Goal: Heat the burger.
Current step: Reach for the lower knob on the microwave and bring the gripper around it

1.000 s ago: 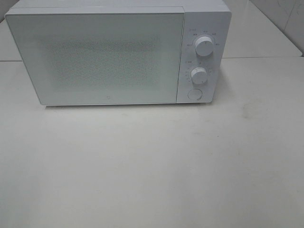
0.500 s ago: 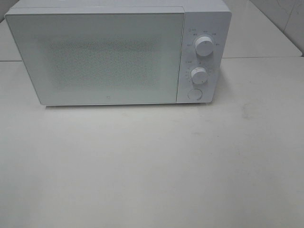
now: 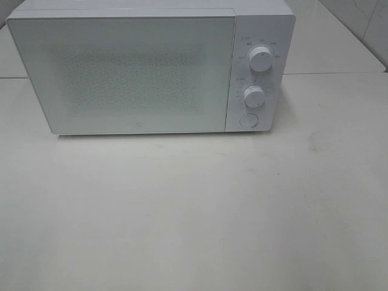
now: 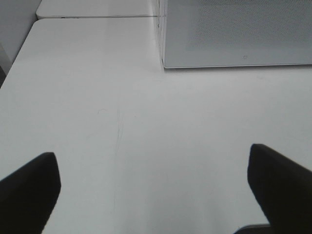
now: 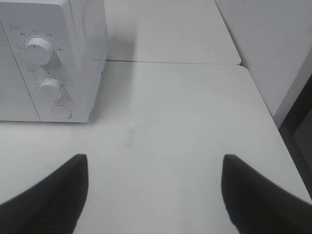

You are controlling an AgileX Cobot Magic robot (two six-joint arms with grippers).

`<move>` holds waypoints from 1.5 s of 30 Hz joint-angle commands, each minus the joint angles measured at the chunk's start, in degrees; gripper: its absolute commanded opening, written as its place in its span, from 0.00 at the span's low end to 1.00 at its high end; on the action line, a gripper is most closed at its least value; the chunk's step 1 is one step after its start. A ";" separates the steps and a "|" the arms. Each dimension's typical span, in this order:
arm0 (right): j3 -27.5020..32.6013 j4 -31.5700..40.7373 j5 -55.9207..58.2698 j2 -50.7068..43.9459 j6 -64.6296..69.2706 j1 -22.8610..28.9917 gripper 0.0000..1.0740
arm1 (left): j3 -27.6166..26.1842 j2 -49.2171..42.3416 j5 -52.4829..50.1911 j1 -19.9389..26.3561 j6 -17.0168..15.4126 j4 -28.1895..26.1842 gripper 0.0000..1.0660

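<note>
A white counter (image 3: pixel 194 212) is covered at its rear by a white microwave (image 3: pixel 151 66), whose frosted door (image 3: pixel 121 79) is shut. On the panel to the right of the door, an upper knob (image 3: pixel 260 59), a lower knob (image 3: pixel 254 96) and a round button (image 3: pixel 248 120) are stacked. The left hand (image 4: pixel 151 156) is held wide open above bare counter, nothing gripped. The right hand (image 5: pixel 154 161) is likewise spread wide and empty, well away from the panel. The burger is seen in no view; its place cannot be told.
</note>
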 commanded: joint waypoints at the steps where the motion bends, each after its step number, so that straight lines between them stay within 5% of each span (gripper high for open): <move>1: 0.11 0.00 -7.33 6.65 -0.17 -0.29 0.69 | 0.11 -0.97 -1.03 0.11 -0.17 0.00 0.93; 33: 6.07 0.17 -55.52 38.33 2.06 -0.23 0.69 | 0.11 -0.97 -1.03 0.11 -0.17 0.00 0.93; 45: 13.87 18.45 -71.45 47.04 -13.98 2.98 0.69 | 0.11 -0.97 -1.03 0.11 -0.17 0.00 0.93</move>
